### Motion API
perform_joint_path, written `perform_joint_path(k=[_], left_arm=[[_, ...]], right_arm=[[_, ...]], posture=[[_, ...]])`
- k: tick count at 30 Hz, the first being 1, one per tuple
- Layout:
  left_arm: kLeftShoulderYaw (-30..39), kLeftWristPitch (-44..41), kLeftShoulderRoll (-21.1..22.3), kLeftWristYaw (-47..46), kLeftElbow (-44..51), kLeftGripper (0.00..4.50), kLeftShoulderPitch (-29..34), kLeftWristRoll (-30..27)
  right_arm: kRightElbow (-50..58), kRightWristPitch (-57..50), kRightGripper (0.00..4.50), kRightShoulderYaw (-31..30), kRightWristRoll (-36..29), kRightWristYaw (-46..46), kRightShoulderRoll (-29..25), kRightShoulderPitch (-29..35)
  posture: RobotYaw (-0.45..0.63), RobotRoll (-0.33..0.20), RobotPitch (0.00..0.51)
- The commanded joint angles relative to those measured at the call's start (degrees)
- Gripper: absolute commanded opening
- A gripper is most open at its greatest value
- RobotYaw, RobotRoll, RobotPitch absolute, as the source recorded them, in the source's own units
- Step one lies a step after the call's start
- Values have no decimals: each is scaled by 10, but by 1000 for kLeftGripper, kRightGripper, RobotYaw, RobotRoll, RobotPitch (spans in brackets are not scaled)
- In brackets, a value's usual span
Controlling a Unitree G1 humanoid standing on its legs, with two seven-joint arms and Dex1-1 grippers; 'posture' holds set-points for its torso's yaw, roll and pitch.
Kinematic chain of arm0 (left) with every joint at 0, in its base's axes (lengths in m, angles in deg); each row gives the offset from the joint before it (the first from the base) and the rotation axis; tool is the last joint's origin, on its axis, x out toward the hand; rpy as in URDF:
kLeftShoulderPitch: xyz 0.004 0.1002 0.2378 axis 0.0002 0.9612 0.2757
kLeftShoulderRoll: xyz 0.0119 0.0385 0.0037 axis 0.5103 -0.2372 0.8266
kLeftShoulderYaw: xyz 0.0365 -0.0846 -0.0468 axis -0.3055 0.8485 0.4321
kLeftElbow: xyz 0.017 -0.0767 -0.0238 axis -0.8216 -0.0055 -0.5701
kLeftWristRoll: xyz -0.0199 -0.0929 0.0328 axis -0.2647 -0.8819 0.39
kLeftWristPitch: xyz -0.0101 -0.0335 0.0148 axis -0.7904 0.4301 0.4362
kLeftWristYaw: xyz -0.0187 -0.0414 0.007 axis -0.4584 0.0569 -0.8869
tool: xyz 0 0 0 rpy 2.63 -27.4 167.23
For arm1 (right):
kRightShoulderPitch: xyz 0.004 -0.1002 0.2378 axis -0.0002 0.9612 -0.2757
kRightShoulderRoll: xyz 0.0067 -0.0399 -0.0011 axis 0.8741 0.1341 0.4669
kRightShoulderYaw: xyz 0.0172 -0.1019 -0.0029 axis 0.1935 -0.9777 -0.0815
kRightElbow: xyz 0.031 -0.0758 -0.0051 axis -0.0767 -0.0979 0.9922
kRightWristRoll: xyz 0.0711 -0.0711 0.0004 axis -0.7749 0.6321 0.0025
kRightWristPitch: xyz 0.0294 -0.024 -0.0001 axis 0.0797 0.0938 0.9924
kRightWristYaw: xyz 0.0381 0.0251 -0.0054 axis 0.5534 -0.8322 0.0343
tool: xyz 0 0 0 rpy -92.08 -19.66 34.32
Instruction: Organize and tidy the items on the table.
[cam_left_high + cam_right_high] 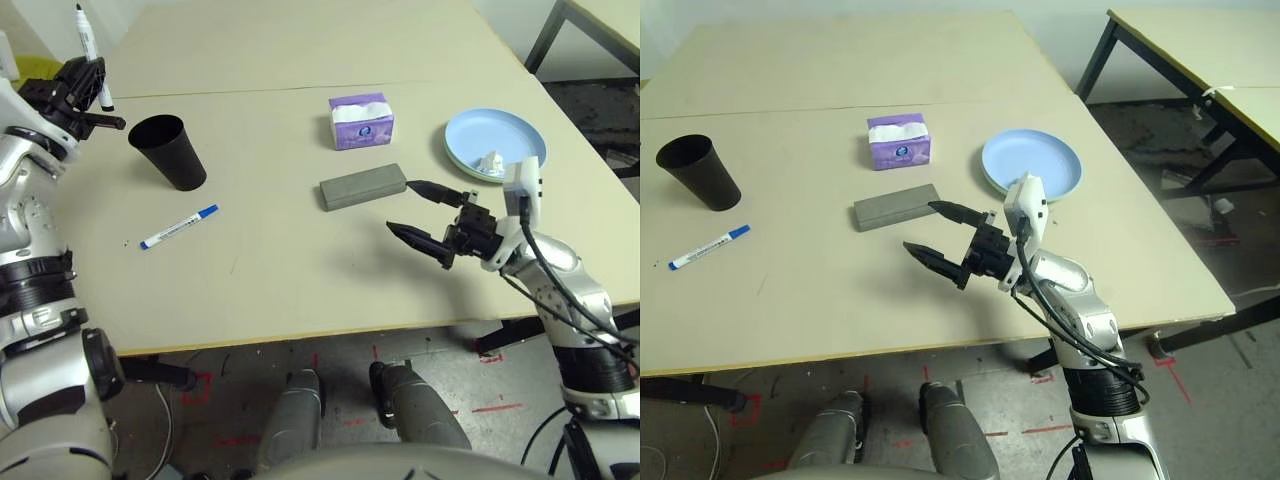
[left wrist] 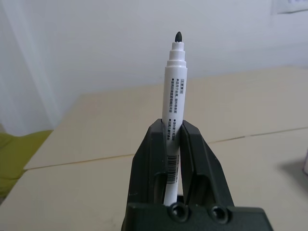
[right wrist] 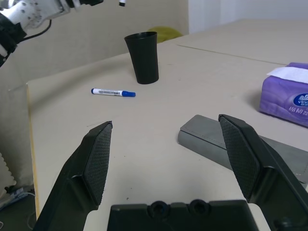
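My left gripper [image 1: 86,82] is raised at the far left, above and left of the black cup [image 1: 168,150]. It is shut on a white marker [image 2: 175,91] that stands upright with its black tip up. A second white marker [image 1: 180,227], blue-capped, lies on the table [image 1: 280,290] in front of the cup. My right gripper [image 1: 399,207] hovers open just right of the grey glasses case [image 1: 363,186], holding nothing. Behind the case stands the purple tissue pack [image 1: 361,121]. At the right, the blue plate [image 1: 495,140] rests on the green one, with a white paper wad [image 1: 491,162] on it.
A seam runs across the table behind the cup and tissue pack. Another table [image 1: 1200,50] with black legs stands off to the right across a gap. The near table edge [image 1: 300,335] runs just below my right forearm.
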Motion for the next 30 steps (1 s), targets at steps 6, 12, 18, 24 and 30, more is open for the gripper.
perform_joint_path(k=[6,12,18,24,30], left_arm=[[-29,110,-13,-1,-147,255,-42,40],[-33,154,-18,-3,-204,255,-45,49],[-34,182,-30,-2,-223,1576,-44,47],[-29,180,-30,4,-213,3670,-42,38],[-29,171,-31,21,-186,4468,-47,24]], right_arm=[[11,-3,4500,3,3,4,-6,13],[20,-7,4500,7,-1,5,-11,18],[24,-10,4500,8,-4,5,-15,16],[25,-14,4500,7,-5,1,-17,16],[22,-16,4500,-1,-5,-2,-12,14]], posture=[[-84,0,176],[-92,0,177],[-96,0,180],[-93,0,182],[-85,0,183]])
